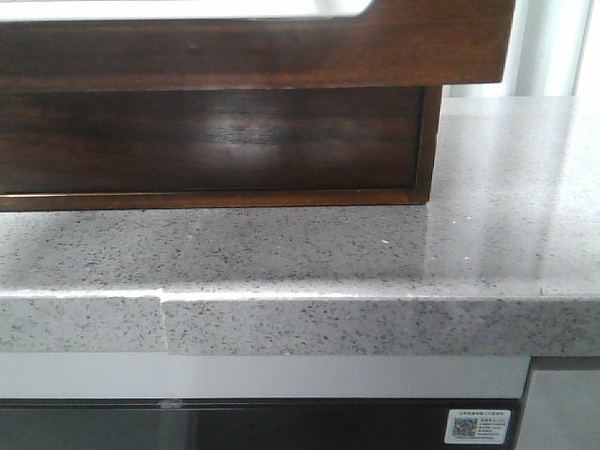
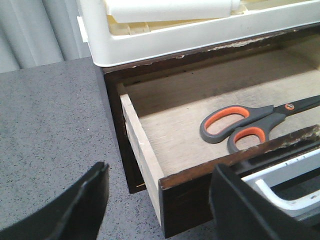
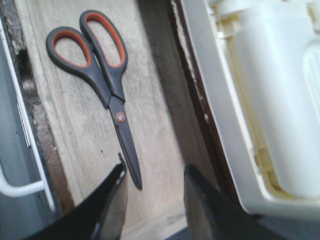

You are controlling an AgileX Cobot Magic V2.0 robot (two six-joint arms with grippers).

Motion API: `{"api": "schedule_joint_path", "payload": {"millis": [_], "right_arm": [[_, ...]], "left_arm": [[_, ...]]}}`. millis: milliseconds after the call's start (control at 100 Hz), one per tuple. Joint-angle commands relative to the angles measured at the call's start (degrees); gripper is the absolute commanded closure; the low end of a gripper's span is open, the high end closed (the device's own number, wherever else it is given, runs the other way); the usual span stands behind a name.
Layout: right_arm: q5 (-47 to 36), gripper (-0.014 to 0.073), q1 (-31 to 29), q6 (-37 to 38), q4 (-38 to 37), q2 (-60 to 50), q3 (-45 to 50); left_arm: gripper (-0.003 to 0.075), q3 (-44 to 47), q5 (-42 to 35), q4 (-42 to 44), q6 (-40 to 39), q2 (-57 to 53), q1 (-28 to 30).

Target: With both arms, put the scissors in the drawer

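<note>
the scissors [image 3: 102, 80] are seen lying flat and closed on the floor of the pulled-out drawer [image 2: 150, 172]. both grippers, left [image 2: 160, 205] and right [image 3: 152, 200], are held wide apart, empty, above it.

Very little lettering shows. In the front view, a small white sticker [image 1: 479, 426] sits at the lower right of the frame on the dark glossy panel [image 1: 281, 427] under the countertop; it carries a square code and a few lines of tiny print, all too small to read. In the left wrist view, at the lower right, faint tick marks run along a pale strip [image 2: 292, 165], with no legible numbers. Nothing else bears readable text.
</note>
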Motion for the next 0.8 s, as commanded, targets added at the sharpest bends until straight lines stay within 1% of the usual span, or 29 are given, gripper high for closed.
{"api": "schedule_joint_path", "payload": {"millis": [0,120,290,400,480,580,690,790], "right_arm": [[-2.42,0.0340,-1.57,7.02,-1.04,-5.99,1.27],[-8.72,0.0341,-5.10,14.63,-1.04,-13.72,10.24],[-18.96,0.0341,-13.55,25.83,-1.04,-26.06,27.54],[-21.82,0.0341,-17.98,30.54,-1.04,-33.34,37.52],[-22.72,0.0341,-19.52,32.64,-1.04,-37.28,43.47],[-23.66,0.0341,-19.70,34.93,-1.04,-41.88,50.11],[-23.80,0.0341,-19.70,35.19,-0.92,-44.88,54.75],[-23.80,0.0341,-19.70,35.28,-0.92,-45.57,56.27]], "left_arm": [[0.0300,-1.83,-4.39,-1.63,-0.66,0.69,0.02],[0.0300,-1.83,-4.39,-1.63,-0.66,0.69,0.02],[0.0300,-1.83,-4.39,-1.63,-0.66,0.69,0.02],[0.0300,-1.83,-4.39,-1.63,-0.66,0.69,0.02],[0.0300,-1.83,-4.39,-1.63,-0.66,0.69,0.02],[0.0300,-1.83,-4.39,-1.63,-0.66,0.69,0.02],[0.0300,-1.83,-4.39,-1.63,-0.66,0.69,0.02],[0.0300,-1.83,-4.39,-1.63,-0.66,0.69,0.02]]}}
